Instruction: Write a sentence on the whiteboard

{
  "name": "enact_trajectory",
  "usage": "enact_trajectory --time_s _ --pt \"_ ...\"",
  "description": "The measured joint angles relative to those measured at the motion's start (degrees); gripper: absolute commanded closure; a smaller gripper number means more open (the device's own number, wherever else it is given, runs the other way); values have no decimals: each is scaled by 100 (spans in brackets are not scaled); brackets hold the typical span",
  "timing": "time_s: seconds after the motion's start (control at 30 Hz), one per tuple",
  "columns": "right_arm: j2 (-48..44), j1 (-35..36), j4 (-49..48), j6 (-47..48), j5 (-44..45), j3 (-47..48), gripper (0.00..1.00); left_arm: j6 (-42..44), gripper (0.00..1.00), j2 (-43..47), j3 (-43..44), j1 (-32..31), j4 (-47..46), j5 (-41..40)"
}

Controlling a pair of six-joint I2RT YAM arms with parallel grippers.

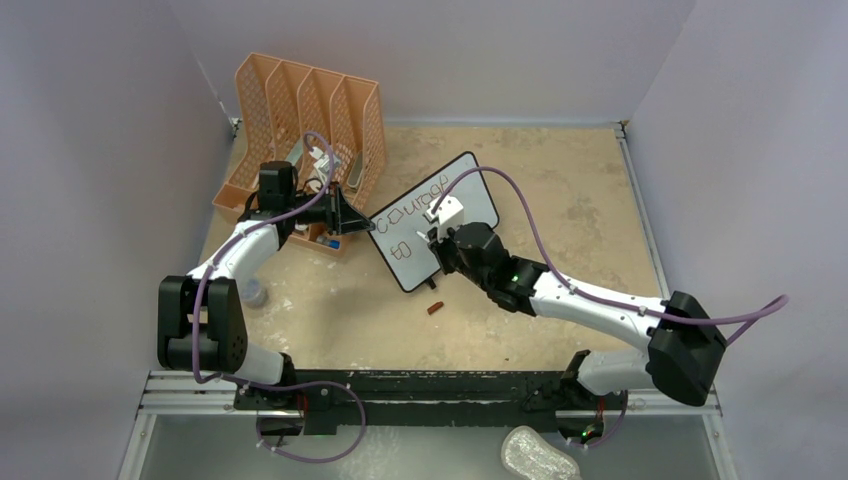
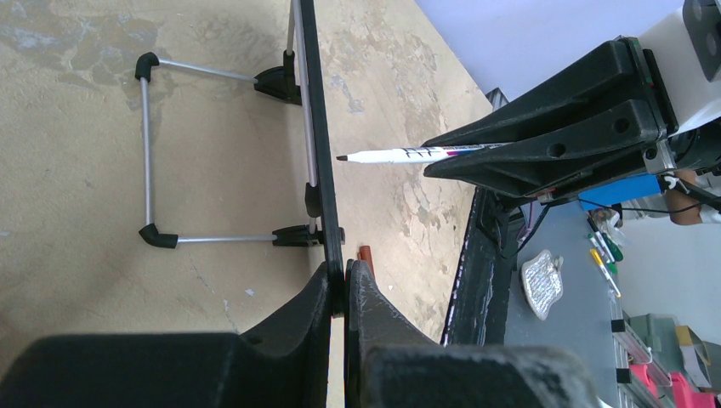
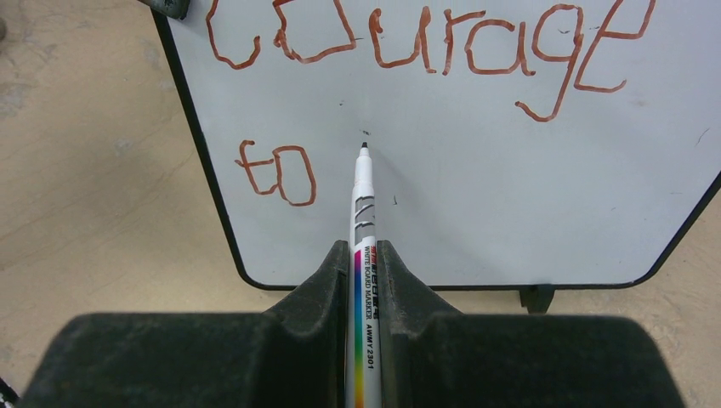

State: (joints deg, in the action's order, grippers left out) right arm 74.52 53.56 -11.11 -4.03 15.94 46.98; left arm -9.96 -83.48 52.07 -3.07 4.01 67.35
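The board (image 3: pixel 510 195) is a smooth white panel in a thin black frame with rounded corners. It stands near the middle of the table (image 1: pixel 590 210), a worn, mottled tan surface. It is set at a slant, its left end nearer than its right, with its face turned toward the right arm. The left wrist view shows it edge-on, propped from behind by a stand (image 2: pixel 146 153) of thin metal rods with black corner joints.

The sentence (image 3: pixel 425 42) is in thin, reddish-brown, hand-drawn strokes. "Courage" runs along the upper line and "to" starts the lower line at the left, and the rest of the face is bare.

The left arm folds at the elbow, runs far and then turns right. The left gripper (image 2: pixel 344 285) has matte, grainy black fingers, pinched shut on the frame at the board's left edge.

The right arm stretches long and low from the near right toward the board's face, with a purple cable looping over it. The right gripper (image 3: pixel 364 255) is clamped on a marker (image 3: pixel 364 204), a slim white barrel with a rainbow stripe, black print and a dark pointed tip. The tip aims at the face just right of "to", under "Courage", but I cannot tell whether it touches.

A small reddish cap (image 1: pixel 434 308) lies on the table just near of the board. An orange perforated organizer (image 1: pixel 300 105) with upright slots stands far left.
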Motion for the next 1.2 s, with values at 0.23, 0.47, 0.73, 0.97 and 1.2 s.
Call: enact_trajectory --time_s 0.23,0.47,0.73,0.97,1.2 --pt "52 0 -107 17 0 0 100 0 100 0 0 0 0 0" --pt "129 -2 -195 20 0 0 100 0 100 0 0 0 0 0" --pt "227 -24 -273 37 0 4 100 0 100 0 0 0 0 -2" --pt "236 -33 -271 35 2 4 100 0 100 0 0 0 0 -4" --pt "234 -35 -162 13 -2 2 100 0 100 0 0 0 0 -7"
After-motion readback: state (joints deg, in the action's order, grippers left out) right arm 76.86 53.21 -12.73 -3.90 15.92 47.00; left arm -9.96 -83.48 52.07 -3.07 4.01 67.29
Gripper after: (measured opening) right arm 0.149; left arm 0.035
